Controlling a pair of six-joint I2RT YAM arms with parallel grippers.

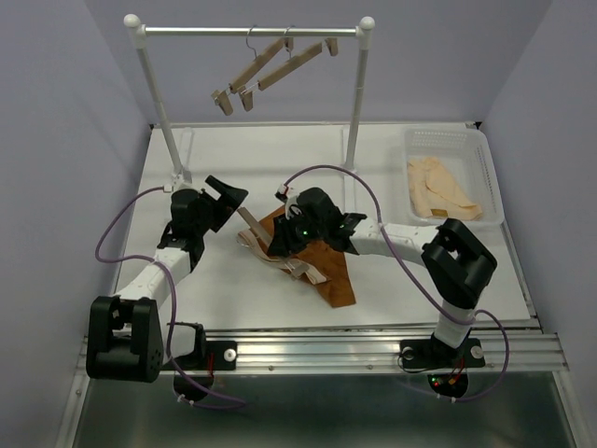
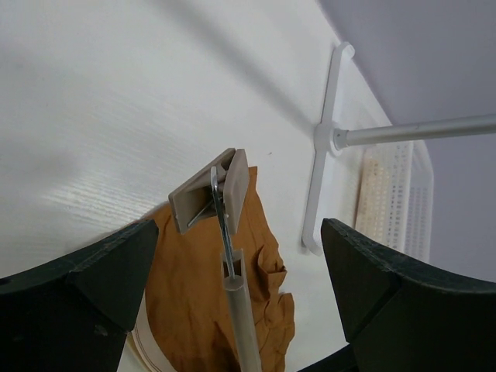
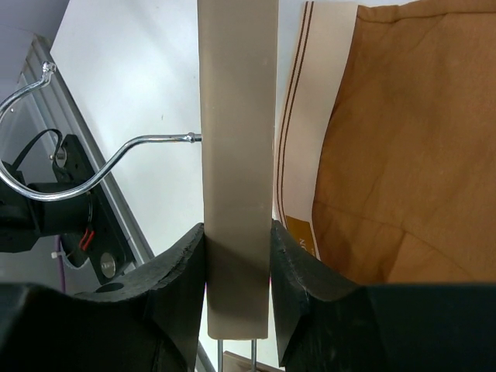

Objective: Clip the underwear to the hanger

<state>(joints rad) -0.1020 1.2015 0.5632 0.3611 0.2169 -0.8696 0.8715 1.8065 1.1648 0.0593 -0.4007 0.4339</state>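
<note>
Wooden along its bar, the hanger (image 3: 236,155) is clamped between the fingers of the right gripper (image 3: 236,242), just over the underwear (image 3: 403,155), which lies crumpled at the middle of the counter (image 1: 420,289). The left gripper (image 2: 236,232) is spread wide with nothing held, and one end clip (image 2: 213,194) is seen ahead of it. The bar could be twisted out of the grasp if that clip is pushed sideways, and the bunched waistband (image 3: 298,116) could be missed. Three hangers are counted, two of them hung on the rail (image 1: 252,31), along with one underwear and one basket (image 1: 485,159). The pale garments (image 1: 438,191) inside it cannot be counted.
</note>
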